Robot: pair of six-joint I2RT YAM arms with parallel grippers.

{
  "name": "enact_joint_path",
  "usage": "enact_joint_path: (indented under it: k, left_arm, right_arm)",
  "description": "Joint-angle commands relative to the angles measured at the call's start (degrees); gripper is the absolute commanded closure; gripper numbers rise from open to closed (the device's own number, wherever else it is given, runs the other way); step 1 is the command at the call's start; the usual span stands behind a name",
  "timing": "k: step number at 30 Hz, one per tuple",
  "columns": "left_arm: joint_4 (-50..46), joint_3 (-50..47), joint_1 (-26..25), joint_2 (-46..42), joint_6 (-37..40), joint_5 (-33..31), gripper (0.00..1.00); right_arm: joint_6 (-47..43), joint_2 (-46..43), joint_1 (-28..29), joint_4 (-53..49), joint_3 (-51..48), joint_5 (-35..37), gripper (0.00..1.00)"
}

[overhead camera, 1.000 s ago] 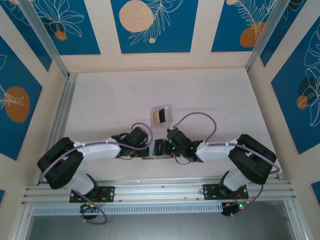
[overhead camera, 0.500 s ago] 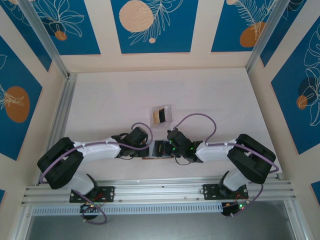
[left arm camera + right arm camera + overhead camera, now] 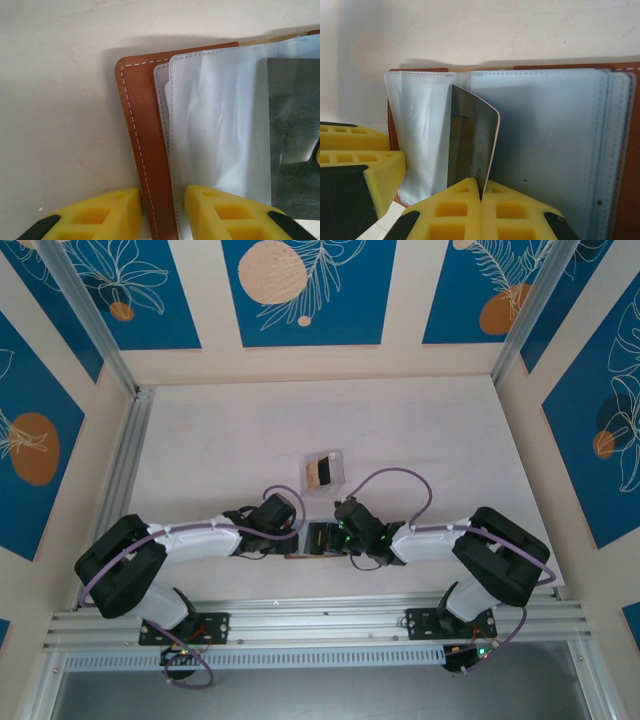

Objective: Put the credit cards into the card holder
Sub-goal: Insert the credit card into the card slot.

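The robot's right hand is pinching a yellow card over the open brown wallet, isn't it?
Not quite. The card pinched in the right gripper is dark grey-black, not yellow. Only the gripper's fingers are yellow. The right wrist view shows it, held over the open brown card holder.

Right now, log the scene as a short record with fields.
card holder: lying open on the table, clear sleeves showing
dark card: on edge over the sleeves, pinched by the right claw
right claw: shut on the dark card
left claw: jaws apart, astride the holder's brown edge; grip unclear
clear box: farther back, more cards inside
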Motion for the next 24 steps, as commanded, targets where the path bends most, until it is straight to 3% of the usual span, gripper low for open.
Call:
enact_joint_path:
  k: [1, 15, 22, 24]
  left_arm:
    - [3.8, -2.6, -1.5, 6.9, 0.4, 3.8, 0.69]
    - [3.8, -2.6, -1.6, 5.5, -0.4, 4.0, 0.68]
    - [2.6, -2.0, -1.5, 3.7, -0.8, 3.9, 0.68]
    - [2.2, -2.1, -1.6, 2.6, -1.1, 3.8, 0.68]
  right_arm:
    - [-3.0, 4.2, 0.0, -10.2, -1.0, -3.1, 1.00]
    - [-8.0, 9.7, -0.7, -7.4, 4.5, -11.0, 1.00]
    - [-9.8, 10.6, -1.0, -7.3, 6.4, -15.1, 0.88]
    - [-10.5, 9.1, -1.2, -9.1, 6.6, -15.7, 0.80]
